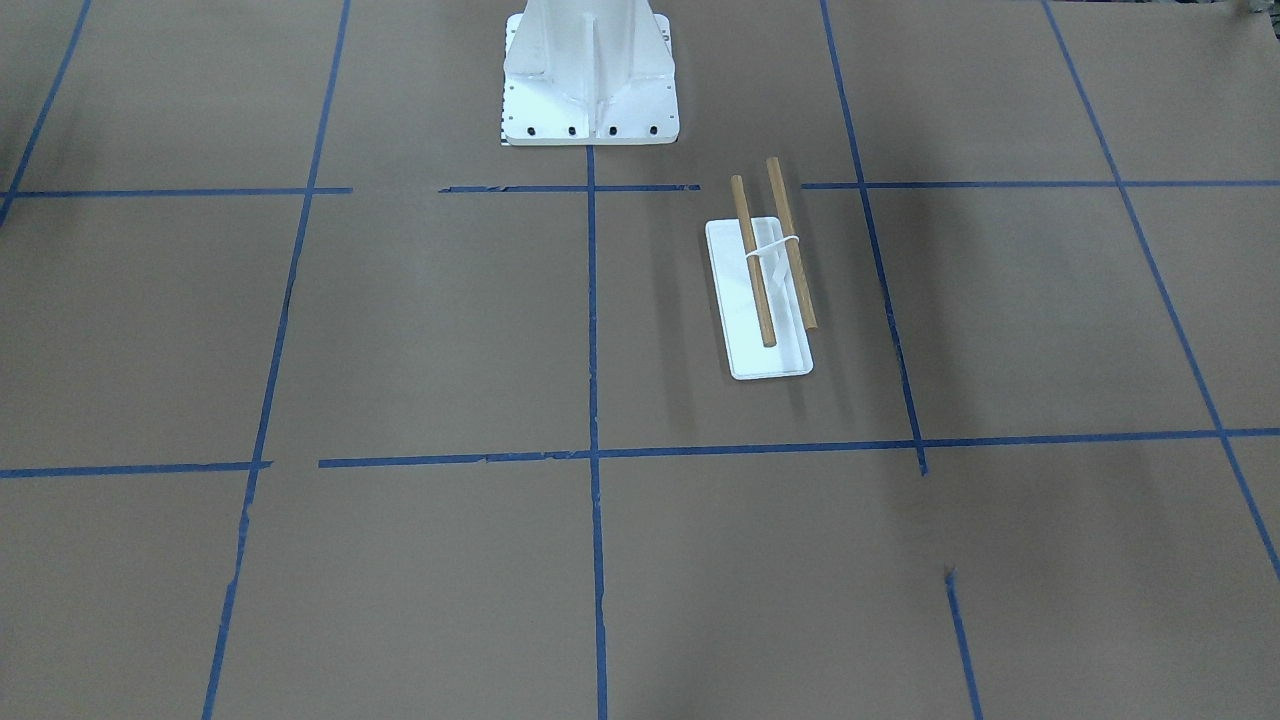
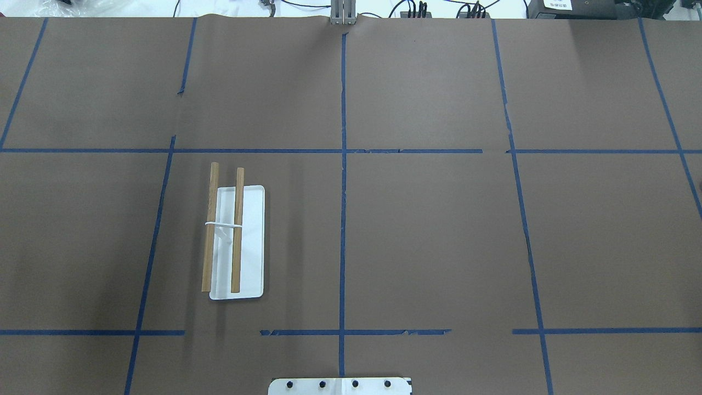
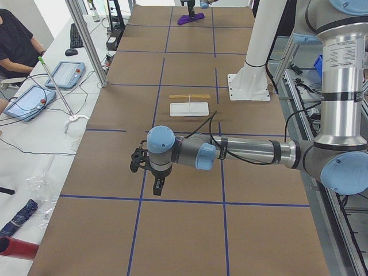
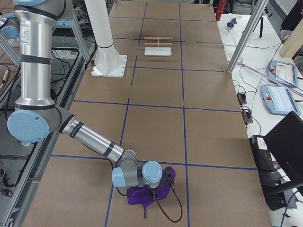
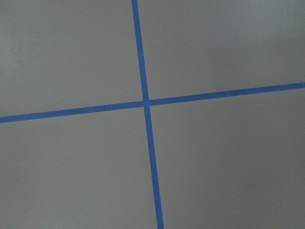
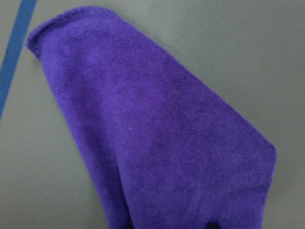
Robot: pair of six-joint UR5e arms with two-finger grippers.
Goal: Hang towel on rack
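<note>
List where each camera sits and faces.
Front-facing: across the table, facing the pedestal and rack; no arms.
Overhead: from behind, looking down on the rack; pedestal edge only.
Exterior left: table's left end; left arm near.
Exterior right: right end; right arm over the towel.
Left wrist: down on crossed tape; no body.
Right wrist: close on the towel.
Both side views share rack and towel.

Towel [image 6: 157,143]: purple terry cloth with a hemmed edge, lying bunched and folded on the brown desk [image 2: 439,247] at robot's right end. Rack [image 2: 249,247]: two parallel light wooden dowels on white wire support over flat white base. Upright, on robot's left half. The two well apart.
</note>
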